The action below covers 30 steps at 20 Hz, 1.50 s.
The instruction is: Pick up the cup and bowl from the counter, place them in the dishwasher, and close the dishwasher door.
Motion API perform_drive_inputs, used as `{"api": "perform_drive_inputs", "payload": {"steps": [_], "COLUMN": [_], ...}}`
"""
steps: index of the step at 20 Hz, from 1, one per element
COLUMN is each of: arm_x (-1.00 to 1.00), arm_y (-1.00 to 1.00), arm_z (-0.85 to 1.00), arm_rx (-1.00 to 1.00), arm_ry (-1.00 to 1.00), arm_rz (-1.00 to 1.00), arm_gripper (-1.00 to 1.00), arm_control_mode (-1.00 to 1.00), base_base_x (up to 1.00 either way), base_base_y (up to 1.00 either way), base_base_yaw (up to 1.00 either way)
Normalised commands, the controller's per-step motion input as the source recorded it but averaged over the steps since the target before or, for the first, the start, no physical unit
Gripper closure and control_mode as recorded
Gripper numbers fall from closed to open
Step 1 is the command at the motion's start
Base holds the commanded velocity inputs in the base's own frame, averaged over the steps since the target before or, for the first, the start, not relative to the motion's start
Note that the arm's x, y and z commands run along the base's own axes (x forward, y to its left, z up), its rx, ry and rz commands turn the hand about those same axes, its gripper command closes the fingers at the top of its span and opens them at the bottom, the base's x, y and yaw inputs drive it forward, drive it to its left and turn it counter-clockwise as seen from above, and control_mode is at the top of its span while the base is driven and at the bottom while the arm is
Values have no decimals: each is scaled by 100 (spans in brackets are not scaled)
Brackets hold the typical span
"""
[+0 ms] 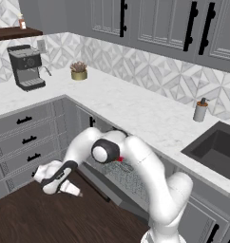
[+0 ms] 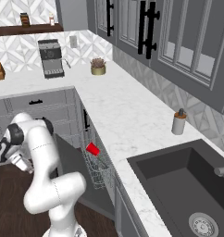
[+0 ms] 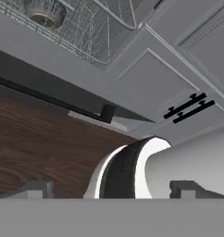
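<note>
The cup (image 2: 92, 148) and bowl (image 3: 45, 12) sit in the dishwasher rack (image 2: 97, 166); only the lowered door (image 3: 63, 90) remains. The gripper (image 1: 54, 186) hangs low beside it, jaws released, empty.

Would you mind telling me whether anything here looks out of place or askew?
Only the dishwasher door stands out: it hangs open over the floor, with the rack pulled out. The cup lies tilted in the rack rather than upright. Nothing looks spilled or damaged.
</note>
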Motion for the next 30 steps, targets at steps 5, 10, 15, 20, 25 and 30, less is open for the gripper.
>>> {"api": "perform_drive_inputs", "payload": {"steps": [5,10,15,20,25,30], "arm_x": [5,12,29,46,17,0], "arm_y": [-41,-18,0,-31,-79,-98], "arm_z": [-100,-100,-100,-100,-100,-78], "arm_rx": [0,-10,-18,-13,-7,-1], "arm_ry": [-49,-74,-51,-24,-62,-99], "arm_rz": [-27,-2,0,-19,-26,0], "arm_gripper": [-100,-100,-100,-100,-100,-100], "arm_control_mode": [-100,-100,-100,-100,-100,-100], "base_base_x": [0,0,0,0,0,0], "base_base_y": [0,0,0,0,0,0], "base_base_yaw": [0,0,0,0,0,0]}}
